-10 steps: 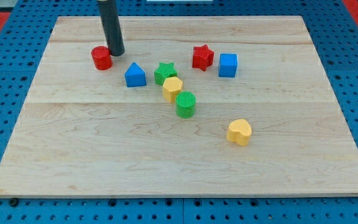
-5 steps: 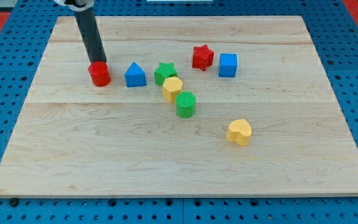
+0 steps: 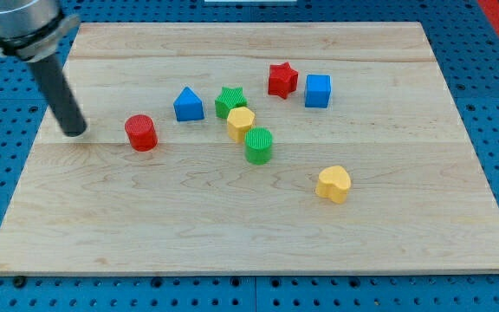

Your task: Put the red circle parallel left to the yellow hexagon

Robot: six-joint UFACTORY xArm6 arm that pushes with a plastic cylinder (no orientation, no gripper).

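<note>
The red circle (image 3: pixel 141 133) lies on the wooden board (image 3: pixel 249 225) at the view's left. The yellow hexagon (image 3: pixel 241 123) sits near the middle, well to the right of the red circle and slightly higher in the view. My tip (image 3: pixel 75 133) rests on the board to the left of the red circle, clearly apart from it, at about its height in the view. The dark rod leans up toward the view's top left.
A blue triangle (image 3: pixel 188 105) and a green star (image 3: pixel 230 100) lie above the line between circle and hexagon. A green cylinder (image 3: pixel 259 145) touches the hexagon's lower right. A red star (image 3: pixel 281 80), a blue cube (image 3: pixel 317 90) and a yellow heart (image 3: pixel 333 184) lie further right.
The red circle has moved down the view, from beside the rod near the top left to level with the hexagon. My tip has swung left and down, away from the circle.
</note>
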